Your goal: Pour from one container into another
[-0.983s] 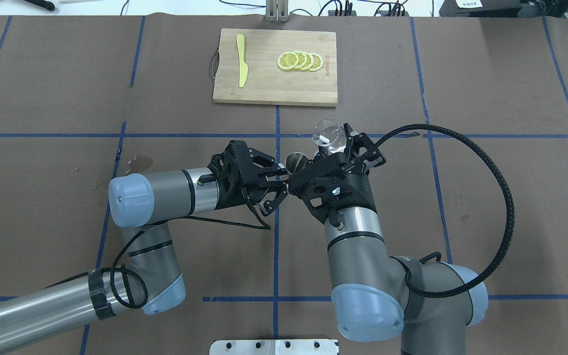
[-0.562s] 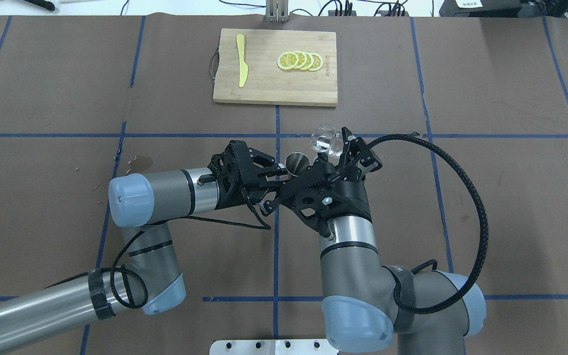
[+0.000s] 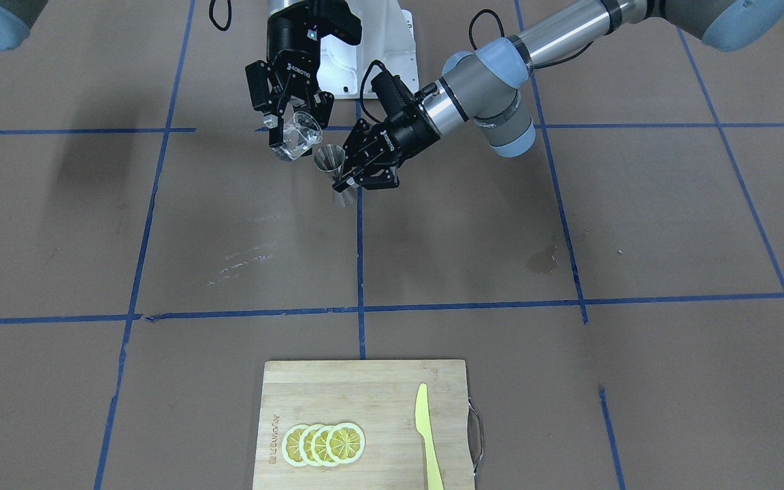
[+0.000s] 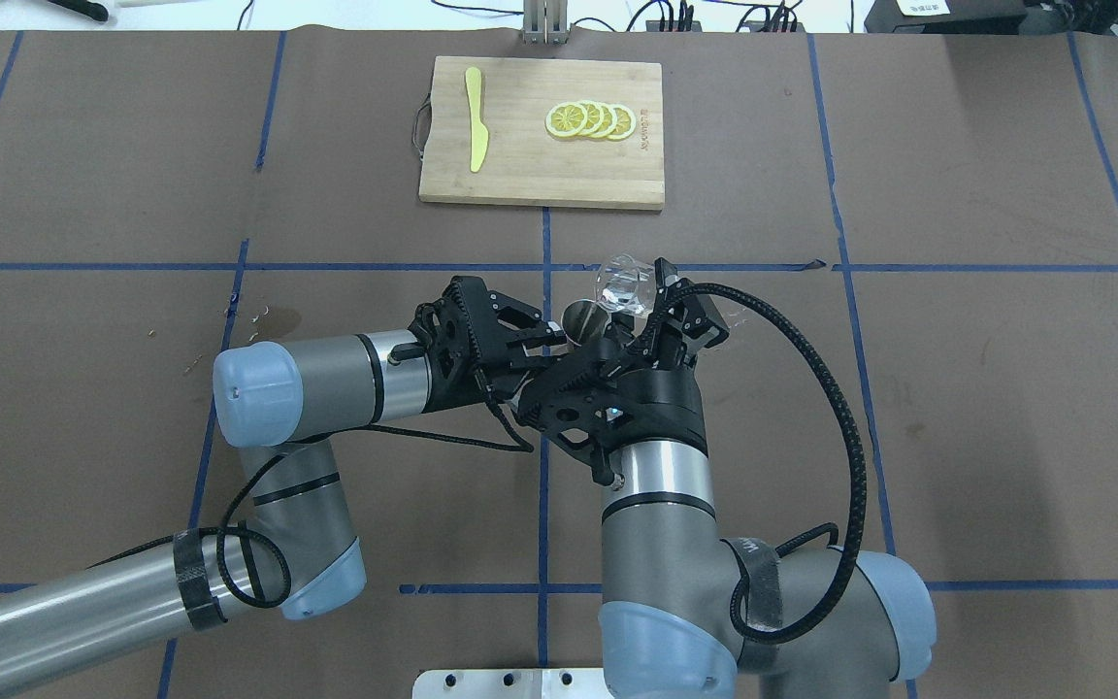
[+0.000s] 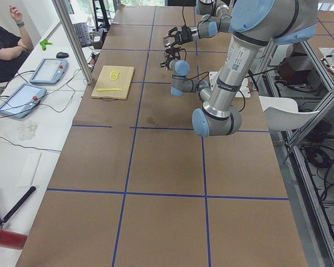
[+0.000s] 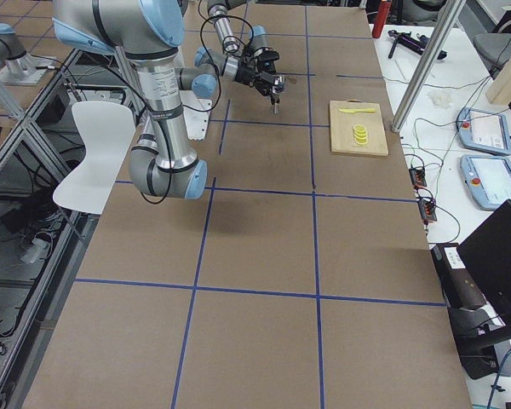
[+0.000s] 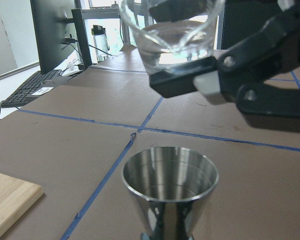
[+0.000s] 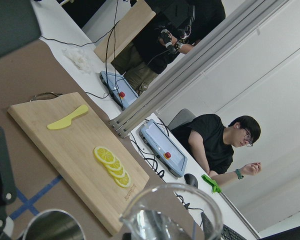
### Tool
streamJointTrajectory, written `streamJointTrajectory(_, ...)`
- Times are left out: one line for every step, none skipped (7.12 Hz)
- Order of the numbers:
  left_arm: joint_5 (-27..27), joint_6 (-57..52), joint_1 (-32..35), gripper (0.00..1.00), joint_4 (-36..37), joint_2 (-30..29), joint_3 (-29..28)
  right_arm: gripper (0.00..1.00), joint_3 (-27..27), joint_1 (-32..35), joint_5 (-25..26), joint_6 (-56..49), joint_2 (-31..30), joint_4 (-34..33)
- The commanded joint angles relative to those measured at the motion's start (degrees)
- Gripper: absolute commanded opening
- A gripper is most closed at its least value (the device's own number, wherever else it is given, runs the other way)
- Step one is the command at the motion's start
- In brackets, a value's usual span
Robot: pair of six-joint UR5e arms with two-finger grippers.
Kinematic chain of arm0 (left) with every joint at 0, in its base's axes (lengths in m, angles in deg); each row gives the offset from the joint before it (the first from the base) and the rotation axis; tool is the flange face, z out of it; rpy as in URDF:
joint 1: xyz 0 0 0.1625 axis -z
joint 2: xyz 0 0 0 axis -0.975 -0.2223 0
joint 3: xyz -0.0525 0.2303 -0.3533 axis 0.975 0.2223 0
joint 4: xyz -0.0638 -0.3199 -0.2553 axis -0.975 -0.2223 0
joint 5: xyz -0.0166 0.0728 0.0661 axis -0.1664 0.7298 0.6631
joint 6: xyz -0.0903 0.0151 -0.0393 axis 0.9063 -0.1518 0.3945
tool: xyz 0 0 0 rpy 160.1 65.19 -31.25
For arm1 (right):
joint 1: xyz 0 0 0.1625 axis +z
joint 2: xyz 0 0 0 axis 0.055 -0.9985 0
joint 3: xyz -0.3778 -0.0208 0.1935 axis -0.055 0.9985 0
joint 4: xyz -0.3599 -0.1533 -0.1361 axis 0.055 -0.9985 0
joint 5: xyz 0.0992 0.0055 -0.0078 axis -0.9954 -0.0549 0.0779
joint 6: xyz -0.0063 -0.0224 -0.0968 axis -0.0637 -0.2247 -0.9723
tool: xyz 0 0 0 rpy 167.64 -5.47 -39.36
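One clear cup (image 4: 620, 282), pinched in my right pincer (image 3: 297, 127), is tilted just above the one steel jigger (image 3: 329, 158), gripped upright by my left pincer (image 3: 345, 178). Four lemon slices (image 3: 324, 444) and one knife (image 3: 428, 435) sit on one board (image 3: 365, 381).

Looks like a robotics lab: brown-papered table (image 6: 264, 247) gridded in blue tape (image 6: 315, 196), aluminium frame posts (image 6: 420, 64) at its edge, teach pendants (image 6: 485, 132) with red stop buttons alongside, a monitor (image 6: 494, 256), a person (image 5: 3, 50) seated beside it.
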Motion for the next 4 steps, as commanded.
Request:
streamJointTrajectory(0.0,0.2,0.0,0.00,-0.1,0.0,0.3,0.00,0.2,0.0,0.6,-3.7,0.4,-1.3)
streamJointTrajectory(0.0,0.2,0.0,0.00,-0.1,0.0,0.3,0.00,0.3,0.0,0.9,-3.9,0.5,-1.4)
streamJointTrajectory(0.0,0.1,0.0,0.00,-0.1,0.0,0.4,0.00,0.3,0.0,0.9,-3.9,0.6,-3.1)
streamJointTrajectory(-0.1,0.1,0.0,0.00,-0.1,0.0,0.4,0.00,0.2,0.1,0.9,-3.9,0.6,-4.1)
